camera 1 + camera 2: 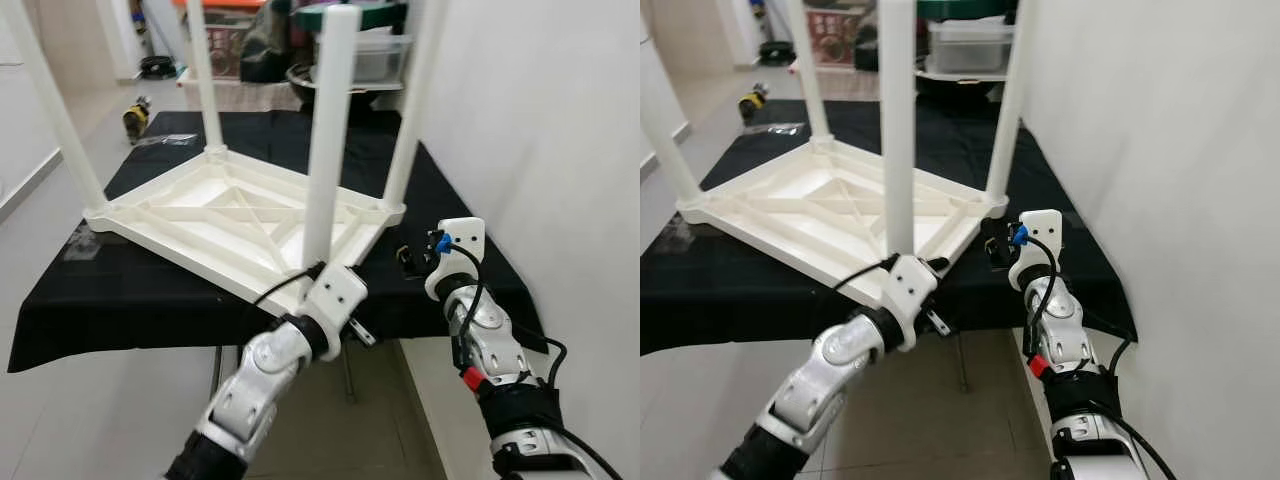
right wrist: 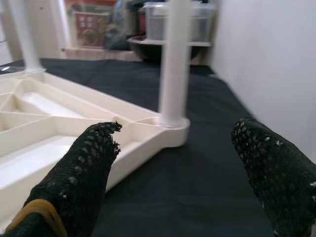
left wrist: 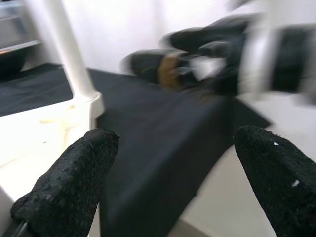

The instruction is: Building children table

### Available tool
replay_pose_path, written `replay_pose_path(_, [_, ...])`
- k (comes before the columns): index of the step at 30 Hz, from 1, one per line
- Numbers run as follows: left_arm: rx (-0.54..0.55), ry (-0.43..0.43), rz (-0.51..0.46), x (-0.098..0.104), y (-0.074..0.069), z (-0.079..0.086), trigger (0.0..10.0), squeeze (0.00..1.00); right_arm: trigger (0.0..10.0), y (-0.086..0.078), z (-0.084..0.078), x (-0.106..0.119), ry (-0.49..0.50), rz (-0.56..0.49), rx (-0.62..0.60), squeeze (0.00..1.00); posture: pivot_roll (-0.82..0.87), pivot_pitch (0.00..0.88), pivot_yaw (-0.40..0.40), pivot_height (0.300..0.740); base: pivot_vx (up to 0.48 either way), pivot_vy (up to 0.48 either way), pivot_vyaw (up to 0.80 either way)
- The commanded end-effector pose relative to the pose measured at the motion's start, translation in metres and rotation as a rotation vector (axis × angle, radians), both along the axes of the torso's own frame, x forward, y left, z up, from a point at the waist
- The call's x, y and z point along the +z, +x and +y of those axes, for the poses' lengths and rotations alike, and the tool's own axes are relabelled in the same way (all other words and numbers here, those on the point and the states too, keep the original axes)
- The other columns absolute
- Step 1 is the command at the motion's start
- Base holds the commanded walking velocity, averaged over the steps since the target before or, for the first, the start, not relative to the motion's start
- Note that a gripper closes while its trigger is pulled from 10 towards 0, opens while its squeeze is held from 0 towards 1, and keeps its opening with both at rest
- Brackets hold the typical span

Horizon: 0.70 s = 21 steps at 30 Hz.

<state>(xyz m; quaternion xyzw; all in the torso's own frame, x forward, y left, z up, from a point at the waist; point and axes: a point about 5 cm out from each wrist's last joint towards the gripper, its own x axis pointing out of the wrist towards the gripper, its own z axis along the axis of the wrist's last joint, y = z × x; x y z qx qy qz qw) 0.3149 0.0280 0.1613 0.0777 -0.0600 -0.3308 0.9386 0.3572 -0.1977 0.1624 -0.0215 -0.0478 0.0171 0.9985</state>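
A: Logging the state: the children table (image 1: 240,215) lies upside down on the worktop (image 1: 150,300), which is draped in black cloth. All four white legs stand up from its corner sockets. The near leg (image 1: 325,150) rises right in front of the head camera, and the near right leg (image 1: 1005,110) stands by the white wall (image 1: 540,130).

B: Grippers?

A: The left gripper (image 3: 173,182) sits at the near edge of the worktop, just beside the base of the near leg. Its fingers (image 3: 69,182) are spread wide and empty; the left wrist view is blurred, so detail beyond them is poor. The right gripper (image 2: 182,168) hovers over the cloth near the right corner socket, fingers (image 2: 274,168) likewise apart, holding nothing.

B: Step in hand?

A: My judgement: leg fitting looks complete, so this is the check before turning the table over. I cannot tell from here whether each leg is fully seated.

B: Next move?

A: Probably a grasp on two legs or the frame rim, one gripper each side, then a lift and flip. The wall is near on the right, so the swing needs room to the left. A storage box (image 1: 375,55) and clutter stand at the far end.
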Motion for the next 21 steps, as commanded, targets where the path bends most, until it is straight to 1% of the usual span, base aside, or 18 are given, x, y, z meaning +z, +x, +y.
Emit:
replay_pose_path(1, [0.162,0.0,0.011,-0.004,0.015,0.027,10.0,0.0,10.0,0.0,-0.004,0.003,0.002,-0.013,-0.02,0.0,0.06,0.022,-0.043,0.74,0.0,0.0,0.0])
replay_pose_path(2, [0.292,0.012,0.021,-0.003,0.033,0.041,10.0,0.0,10.0,0.001,-0.01,0.005,-0.007,-0.014,-0.042,0.0,0.06,0.022,-0.041,0.74,0.0,0.0,0.0])
replay_pose_path(3, [0.292,0.012,0.021,-0.003,0.033,0.041,10.0,0.0,10.0,0.001,-0.01,0.005,-0.007,-0.014,-0.042,0.0,0.06,0.022,-0.041,0.74,0.0,0.0,0.0])
replay_pose_path(4, [0.331,0.014,0.018,-0.003,0.037,0.046,10.0,0.0,10.0,0.002,-0.011,0.005,-0.011,-0.015,-0.048,0.0,0.06,0.024,-0.041,0.74,0.0,0.0,0.0])
replay_pose_path(5, [0.331,0.014,0.018,-0.003,0.037,0.046,10.0,0.0,10.0,0.002,-0.011,0.005,-0.011,-0.015,-0.048,0.0,0.06,0.024,-0.041,0.74,0.0,0.0,0.0])
replay_pose_path(6, [0.346,0.009,0.02,-0.003,0.039,0.05,10.0,0.0,10.0,0.002,-0.012,0.005,-0.015,-0.016,-0.049,0.0,0.06,0.025,-0.04,0.74,0.0,0.0,0.0])
replay_pose_path(7, [0.387,0.024,0.012,-0.005,0.037,0.06,10.0,0.0,10.0,0.002,-0.013,0.006,-0.017,-0.016,-0.053,0.0,0.06,0.036,-0.04,0.74,0.0,0.0,0.0])
replay_pose_path(9, [0.387,0.024,0.012,-0.005,0.037,0.06,10.0,0.0,10.0,0.002,-0.013,0.006,-0.017,-0.016,-0.053,0.0,0.06,0.036,-0.04,0.74,0.0,0.0,0.0])
replay_pose_path(10, [0.446,0.04,0.009,-0.008,0.035,0.074,10.0,0.0,10.0,0.003,-0.014,0.006,-0.021,-0.017,-0.056,0.0,0.07,0.034,-0.043,0.74,0.0,0.0,0.0])
replay_pose_path(11, [0.446,0.04,0.009,-0.008,0.035,0.074,10.0,0.0,10.0,0.003,-0.014,0.006,-0.021,-0.017,-0.056,0.0,0.07,0.034,-0.043,0.74,0.0,0.0,0.0])
replay_pose_path(12, [0.514,0.065,0.001,-0.011,0.03,0.093,10.0,0.0,10.0,0.003,-0.015,0.006,-0.018,-0.013,-0.062,0.0,0.07,0.036,-0.047,0.74,0.0,0.0,0.0])
replay_pose_path(13, [0.558,0.084,-0.005,-0.013,0.026,0.105,10.0,0.0,10.0,0.003,-0.016,0.006,-0.016,-0.01,-0.066,0.0,0.07,0.036,-0.047,0.74,0.0,0.0,0.0])
replay_pose_path(14, [0.579,0.091,-0.011,-0.014,0.025,0.111,10.0,0.0,10.0,0.003,-0.017,0.005,-0.014,-0.008,-0.068,0.0,0.07,0.036,-0.047,0.74,0.0,0.0,0.0])
replay_pose_path(16, [0.579,0.091,-0.011,-0.014,0.025,0.111,10.0,0.0,10.0,0.003,-0.017,0.005,-0.014,-0.008,-0.068,0.0,0.07,0.036,-0.047,0.74,0.0,0.0,0.0])
replay_pose_path(17, [0.656,0.109,-0.024,-0.016,0.019,0.133,10.0,0.0,10.0,0.004,-0.017,0.005,-0.015,-0.007,-0.069,0.0,0.09,0.038,-0.053,0.74,0.0,0.0,0.0])
replay_pose_path(19, [0.825,0.171,-0.045,-0.02,0.001,0.19,10.0,0.0,10.0,0.005,-0.014,0.006,-0.021,-0.01,-0.066,0.0,0.09,0.041,-0.058,0.74,0.0,0.0,0.0])
replay_pose_path(20, [0.825,0.171,-0.045,-0.02,0.001,0.19,10.0,0.0,10.0,0.005,-0.014,0.006,-0.021,-0.01,-0.066,0.0,0.09,0.041,-0.058,0.74,0.0,0.0,0.0])
replay_pose_path(21, [0.87,0.197,-0.05,-0.022,-0.01,0.216,10.0,0.0,10.0,0.006,-0.013,0.007,-0.021,-0.009,-0.062,0.0,0.09,0.041,-0.063,0.74,0.0,0.0,0.0])
